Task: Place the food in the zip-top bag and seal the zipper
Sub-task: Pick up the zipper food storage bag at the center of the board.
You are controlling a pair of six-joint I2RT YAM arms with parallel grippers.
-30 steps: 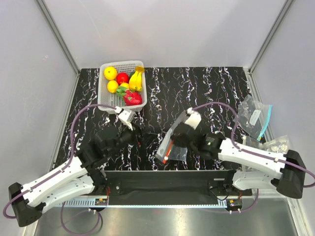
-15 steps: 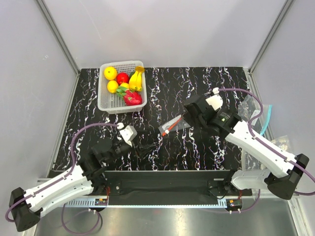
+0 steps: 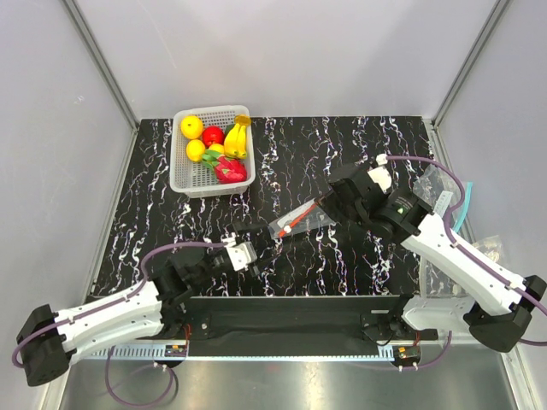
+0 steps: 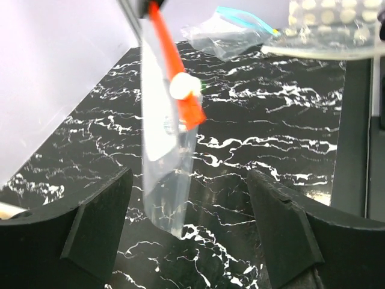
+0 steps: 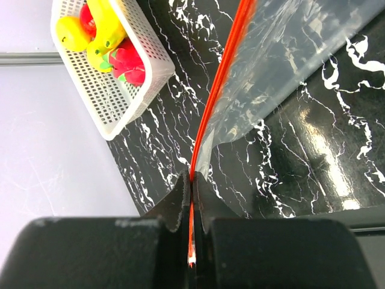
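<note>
Red zipper [image 5: 218, 90] pinched tight in the right gripper [image 5: 190, 180]
Bag [image 3: 309, 223] dangles from it; left gripper [image 3: 246, 254] spread wide, empty, facing it.

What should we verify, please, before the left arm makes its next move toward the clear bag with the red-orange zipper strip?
1. Right gripper clamps the thin red-orange zipper: ok, shut on it.
2. Clear floppy zip-top bag hangs from that grip: ok.
3. Left gripper ready: ok, open, with the bag ahead of it, untouched.
4. Bag mouth open: cannot tell; the small white slider sits on the strip.
5. Food loaded: not ok; the yellow banana bunch and pink-red dragon fruit lie in the white mesh basket.
</note>
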